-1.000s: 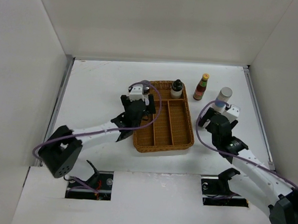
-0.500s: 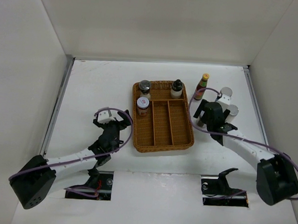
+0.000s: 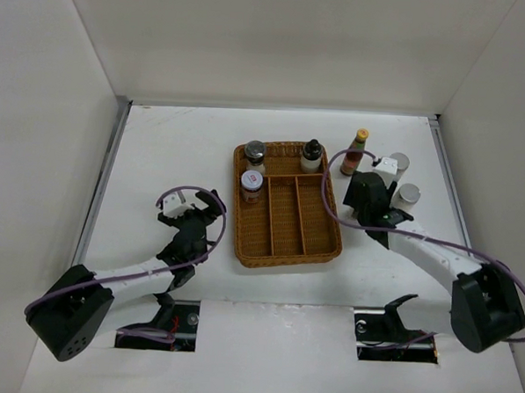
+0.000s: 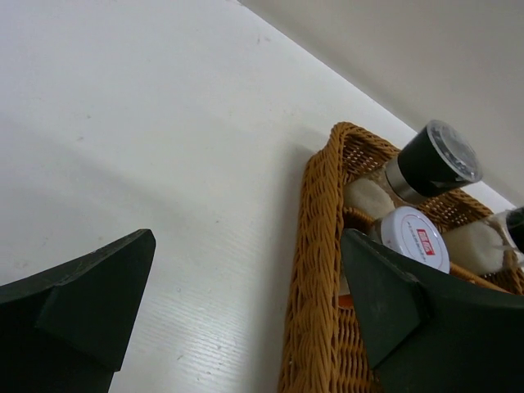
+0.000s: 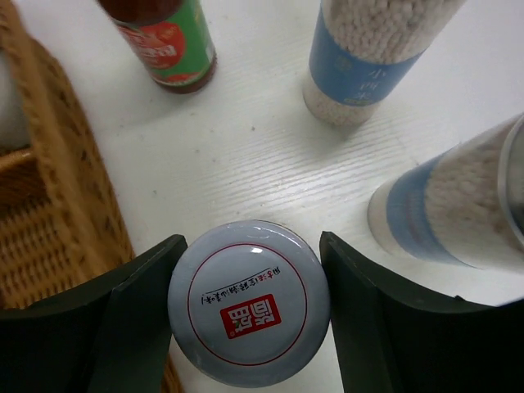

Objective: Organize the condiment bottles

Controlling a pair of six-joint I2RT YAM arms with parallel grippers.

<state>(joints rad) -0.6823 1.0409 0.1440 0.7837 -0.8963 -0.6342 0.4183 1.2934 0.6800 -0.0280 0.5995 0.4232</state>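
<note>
Right wrist alone shows right gripper (image 5: 250,274) clasping a white-lidded jar (image 5: 249,315).

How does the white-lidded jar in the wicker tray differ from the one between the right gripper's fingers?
Place: the tray jar stands in a left compartment of the wicker tray; the other jar stands on the table, outside it.
Grip: no gripper holds the tray jar; the other jar sits between the fingers of the right gripper, firm hold uncertain.
Both have round white lids with a red mark.

bare tabletop (image 3: 159,147) left of wicker tray (image 3: 285,260), bottles (image 5: 360,57) crowding right hand (image 5: 250,241)
</note>
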